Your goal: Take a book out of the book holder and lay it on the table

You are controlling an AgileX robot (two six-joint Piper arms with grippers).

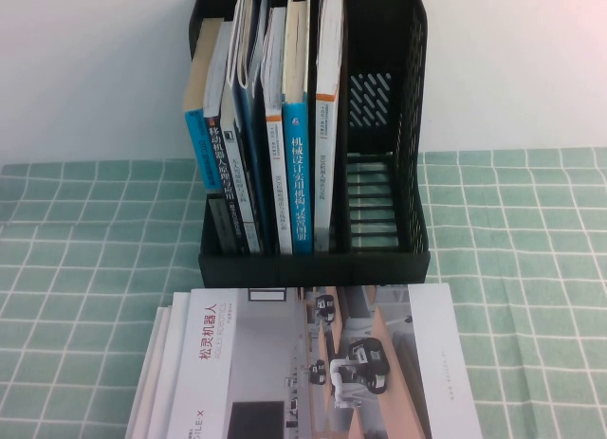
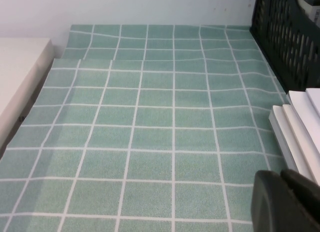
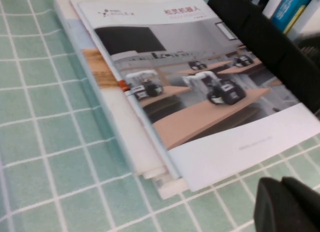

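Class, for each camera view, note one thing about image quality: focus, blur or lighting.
High view: even soft light, book holder sharp. Left wrist view: left gripper a dark out-of-focus blob. Right wrist view: the book is soft, right gripper blurred.

upright blue-spined books (image 1: 298, 164) in rack slots | stacked white brochures (image 1: 161, 377) lying flat, fanned | pale wall (image 1: 95, 69) behind
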